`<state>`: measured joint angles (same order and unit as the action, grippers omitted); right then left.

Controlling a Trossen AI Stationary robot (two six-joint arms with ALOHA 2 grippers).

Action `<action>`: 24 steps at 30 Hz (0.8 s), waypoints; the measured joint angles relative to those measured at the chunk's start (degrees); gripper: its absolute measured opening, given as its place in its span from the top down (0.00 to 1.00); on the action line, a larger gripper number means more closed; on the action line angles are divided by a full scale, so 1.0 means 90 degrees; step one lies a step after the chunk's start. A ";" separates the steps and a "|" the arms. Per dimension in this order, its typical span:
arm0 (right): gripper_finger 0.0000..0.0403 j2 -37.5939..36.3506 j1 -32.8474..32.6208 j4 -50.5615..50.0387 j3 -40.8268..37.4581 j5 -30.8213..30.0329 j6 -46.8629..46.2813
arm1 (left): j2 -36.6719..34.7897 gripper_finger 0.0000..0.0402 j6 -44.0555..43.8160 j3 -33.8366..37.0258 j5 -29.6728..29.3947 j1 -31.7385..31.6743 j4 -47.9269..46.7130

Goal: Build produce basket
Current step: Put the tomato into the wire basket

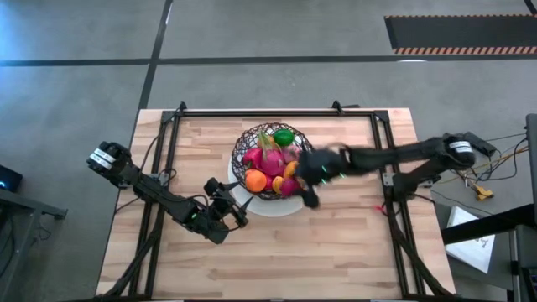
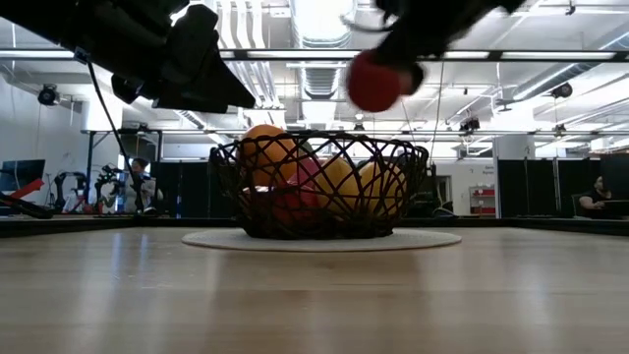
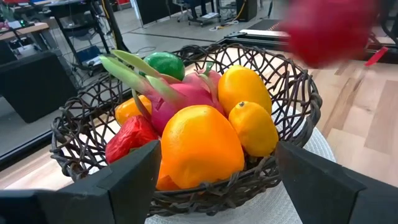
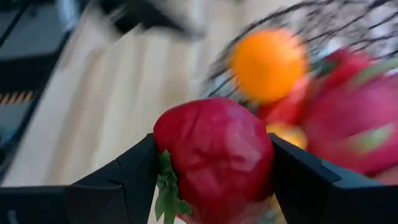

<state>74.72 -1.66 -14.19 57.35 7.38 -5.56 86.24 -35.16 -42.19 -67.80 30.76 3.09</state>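
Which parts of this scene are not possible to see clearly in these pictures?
- Right tool: it holds a red fruit, but motion blur in the high view hides its place over the basket.
- Fruits low in the basket: covered by the orange and others, left wrist view.
- Left tool: only the fingers show in the left wrist view; the low view cuts it at the top edge.
- Plate: mostly under the basket.

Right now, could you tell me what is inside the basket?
The basket holds an orange, two yellow fruits, a pink dragon fruit, a green fruit and a red one. Anything beneath that pile is covered.
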 joint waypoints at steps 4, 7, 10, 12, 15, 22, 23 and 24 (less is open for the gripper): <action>0.39 0.0895 0.1095 0.0127 0.0851 0.0417 -0.0095 | 0.0000 0.26 0.0013 -0.0010 -0.0002 -0.0002 0.0003; 0.39 0.1735 0.1658 0.0127 0.1669 0.1198 -0.0146 | 0.0000 0.26 0.0013 -0.0008 0.0001 -0.0002 -0.0002; 0.39 0.2589 0.1962 0.0055 0.2584 0.1951 -0.0266 | 0.0000 0.26 0.0013 0.0002 -0.0001 -0.0002 -0.0004; 0.39 0.3102 0.2093 -0.0060 0.3203 0.2160 -0.0327 | 0.0000 0.26 0.0012 0.0002 0.0001 -0.0002 0.0000; 0.39 0.3797 0.2265 -0.0512 0.4094 0.2426 -0.0333 | 0.0000 0.26 0.0011 0.0006 0.0001 -0.0002 0.0000; 0.39 0.4948 0.2396 -0.1820 0.5527 0.2739 -0.0081 | 0.0000 0.26 0.0008 0.0011 0.0001 0.0000 0.0001; 0.39 0.5049 0.2410 -0.1964 0.5687 0.2738 -0.0037 | 0.0000 0.26 0.0008 0.0011 0.0001 0.0000 0.0005; 0.39 0.5142 0.2413 -0.2108 0.5825 0.2739 0.0006 | 0.0000 0.26 0.0007 0.0011 0.0000 0.0000 0.0005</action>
<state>121.00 20.05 -33.17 109.78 32.03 -5.51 86.24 -35.10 -42.09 -67.79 30.76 3.14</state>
